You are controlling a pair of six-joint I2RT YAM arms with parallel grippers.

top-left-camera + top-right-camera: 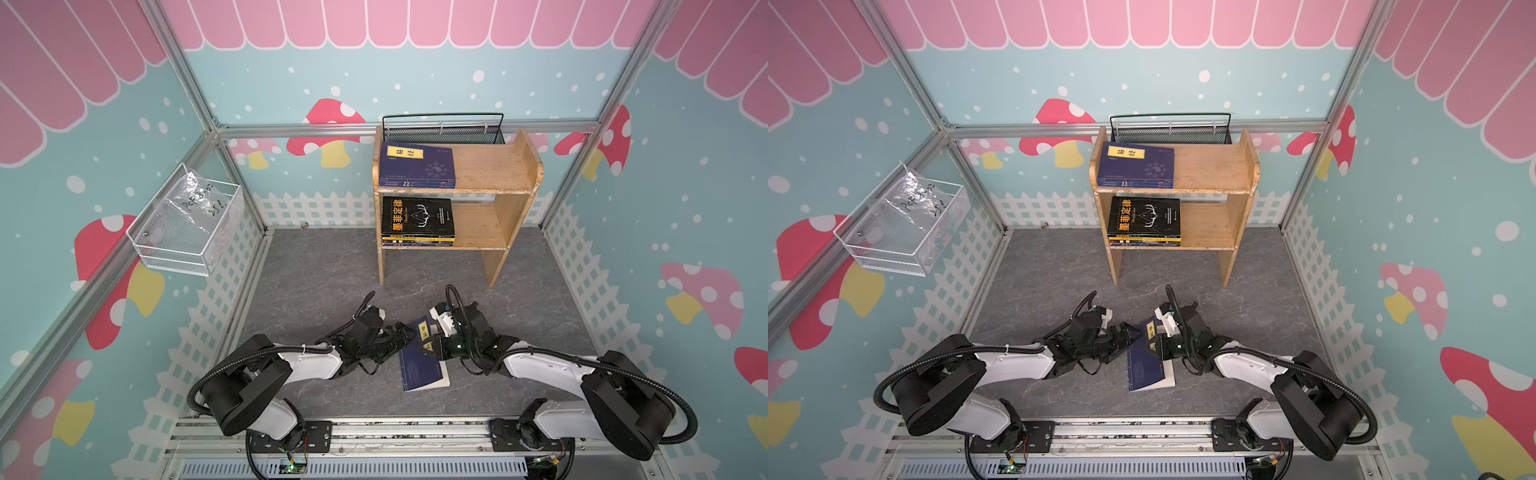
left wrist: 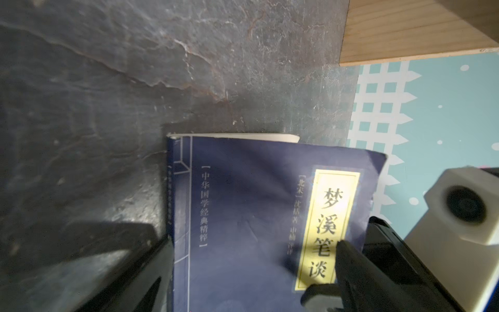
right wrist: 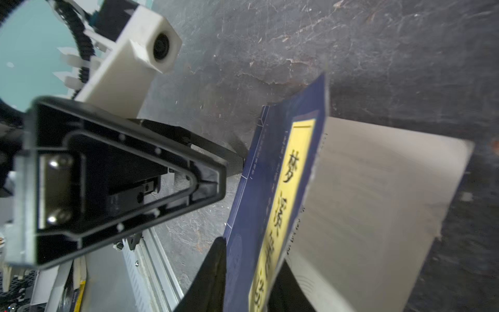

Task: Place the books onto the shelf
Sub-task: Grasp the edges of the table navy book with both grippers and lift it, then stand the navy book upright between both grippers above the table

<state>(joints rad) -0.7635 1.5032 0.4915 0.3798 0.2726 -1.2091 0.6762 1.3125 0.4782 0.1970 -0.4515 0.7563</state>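
Book [image 1: 419,370] is light and floppy; right gripper [image 1: 431,345] pinches only its raised cover [image 3: 259,189]. Left gripper [image 1: 402,336], spread wide by the spine [image 2: 170,202], could better clamp all pages [image 3: 378,202].

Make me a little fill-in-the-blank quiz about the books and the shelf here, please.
1. The black book lies on the shelf's ___ tier.
2. The top book on its upper tier is ___ with a yellow label.
3. The right tool pinches the raised ___ of the navy book on the floor.
4. The left tool, beside that book's spine, stands ___.
Missing words: lower; navy; cover; open.
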